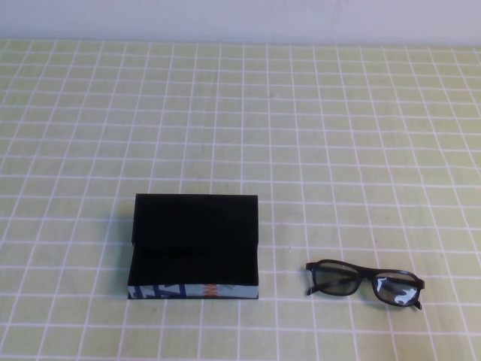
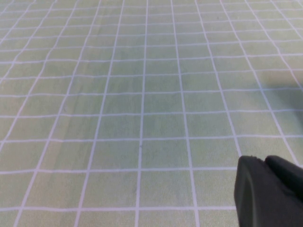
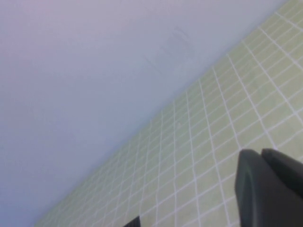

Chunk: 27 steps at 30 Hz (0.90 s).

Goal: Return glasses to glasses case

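Nearest to me, the glasses (image 1: 364, 283) are lying on the tabletop (image 1: 316, 135), lenses facing my way, their temples folded so far as I can tell. Just to their left, apart and not touching, the glasses case (image 1: 194, 248) is sitting open, its lid laid back flat and its printed blue, white and orange front edge turned toward me. Nothing is showing inside the case.

Neither of my arms is reaching into the high view, so I am judging that I am standing at the very start: the glasses are not yet picked up and the case is not yet loaded.

My right pincer (image 3: 270, 189) is hanging off to my side, pressed together and holding nothing, its wrist camera looking past the tabletop edge toward a pale wall. My left pincer (image 2: 267, 191) is hovering over bare checked cloth, with neither the glasses nor the case in its view; I cannot tell how its fingers are standing.

Since the glasses are lying on my right, I am thinking the next move is falling to the right arm: spreading the pincer, coming down over the frame, probably at the bridge, closing gently, then carrying the glasses left and lowering them into the open case.
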### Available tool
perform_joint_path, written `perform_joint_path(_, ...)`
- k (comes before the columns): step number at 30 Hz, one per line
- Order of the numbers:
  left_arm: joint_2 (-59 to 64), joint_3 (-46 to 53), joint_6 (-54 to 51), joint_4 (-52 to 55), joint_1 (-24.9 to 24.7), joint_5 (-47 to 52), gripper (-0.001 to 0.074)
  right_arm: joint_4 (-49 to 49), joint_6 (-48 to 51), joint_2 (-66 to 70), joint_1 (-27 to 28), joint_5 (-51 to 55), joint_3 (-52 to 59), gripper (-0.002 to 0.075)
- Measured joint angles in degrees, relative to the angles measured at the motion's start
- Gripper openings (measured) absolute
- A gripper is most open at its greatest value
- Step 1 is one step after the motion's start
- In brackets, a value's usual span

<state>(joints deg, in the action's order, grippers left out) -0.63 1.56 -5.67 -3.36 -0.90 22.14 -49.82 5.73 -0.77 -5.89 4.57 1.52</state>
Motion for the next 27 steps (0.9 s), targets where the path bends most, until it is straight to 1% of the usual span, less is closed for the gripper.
perform_joint_path(5,0.0,0.0,0.0,0.0,0.0,0.0,-0.0003,-3.4,0.0,0.0,0.0,8.1,-0.3,-0.0011)
perform_joint_path(7,0.0,0.0,0.0,0.0,0.0,0.0,-0.0003,-3.7,0.0,1.1,0.0,12.1,-2.4,-0.0011)
perform_joint_path(10,0.0,0.0,0.0,0.0,0.0,0.0,-0.0003,-1.9,0.0,6.7,0.0,17.9,-7.9,-0.0011)
perform_joint_path(13,0.0,0.0,0.0,0.0,0.0,0.0,-0.0003,3.8,0.0,16.2,0.0,24.5,-14.9,-0.0011)
perform_joint_path(18,0.0,0.0,0.0,0.0,0.0,0.0,-0.0003,17.8,0.1,34.4,0.0,36.3,-27.0,-0.0011)
perform_joint_path(20,0.0,0.0,0.0,0.0,0.0,0.0,-0.0003,21.2,1.2,40.8,0.0,40.1,-30.9,-0.0011)
perform_joint_path(22,0.0,0.0,0.0,0.0,0.0,0.0,-0.0003,22.9,3.0,47.0,0.0,42.7,-34.0,-0.0011)
perform_joint_path(27,0.0,0.0,0.0,0.0,0.0,0.0,-0.0003,24.0,7.7,59.6,-0.2,45.3,-41.0,-0.0011)
